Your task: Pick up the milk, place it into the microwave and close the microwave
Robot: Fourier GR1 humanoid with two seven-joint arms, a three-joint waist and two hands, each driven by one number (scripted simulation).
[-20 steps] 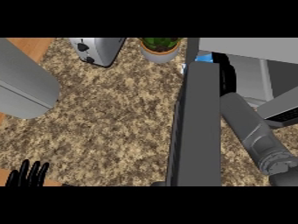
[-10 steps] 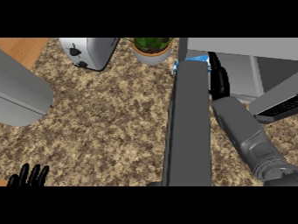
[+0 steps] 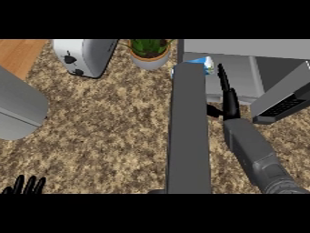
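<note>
The microwave [image 3: 251,50] stands at the back right with its door [image 3: 188,136] swung open, seen edge-on as a long dark slab. The milk [image 3: 202,62], a small blue and white carton, shows just past the door's far end at the microwave's opening. My right hand [image 3: 228,98] lies right of the door with fingers straight and the thumb toward the door, its fingertips just short of the carton and holding nothing. At the lower left edge my left hand [image 3: 23,185] rests open, fingers up.
A toaster [image 3: 83,55] and a potted plant [image 3: 148,51] stand at the back of the speckled counter [image 3: 103,132]. A large grey rounded object [image 3: 6,107] fills the left side. The microwave's slanted keypad panel [image 3: 292,94] juts out at the right.
My right hand has slid back a little from the milk along the open door. Everything in view has drifted slightly left. The left hand has stayed put.
</note>
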